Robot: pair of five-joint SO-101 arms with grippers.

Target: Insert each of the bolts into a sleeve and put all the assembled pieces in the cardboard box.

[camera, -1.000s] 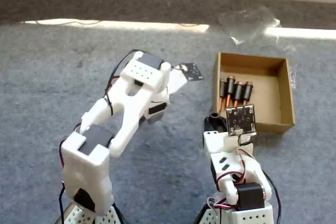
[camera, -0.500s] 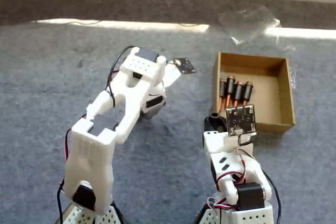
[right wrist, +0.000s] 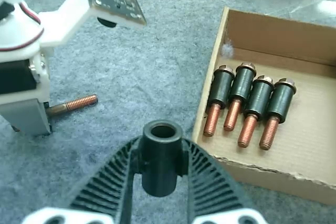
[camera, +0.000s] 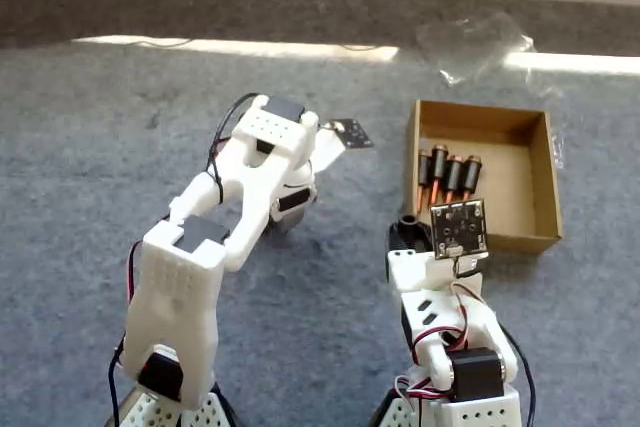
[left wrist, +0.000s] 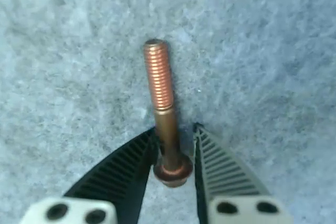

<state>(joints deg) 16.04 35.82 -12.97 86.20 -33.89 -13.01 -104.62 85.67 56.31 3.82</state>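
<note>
**Item 1. Bolt** [left wrist: 164,103]: copper-coloured, one piece not yet sleeved. My left fingers [left wrist: 126,166] are open around the plain shank just above the head. The threaded end points straight away from them. In the right wrist view the bolt [right wrist: 71,103] lies roughly level, on the grey tabletop [camera: 100,147].

**Item 2. Sleeve** [right wrist: 159,166]: black, one piece. My right fingers [right wrist: 113,177] are closed on its sides, and its open bore faces up toward that wrist camera. From above, the sleeve [camera: 408,222] sits just beside the near left corner of the cardboard box [camera: 478,112].

**Item 3. Finished pieces** [right wrist: 243,87]: four, side by side in the box along its left wall, with the threaded ends pointing toward the arms.

**Item 4. Clear plastic bag** [camera: 475,42]: on the tabletop beyond the box.

**Note on fit:** the bolt's tip points toward the sleeve's side of the tabletop, with open carpet between the two. The bolt's long axis runs near level, while the bore stands upright, across my right fingers, so I judge the two are out of line. One wrist has to tilt before the thread can enter the bore. The right arm is the nearer one to the box for the drop afterwards.
</note>
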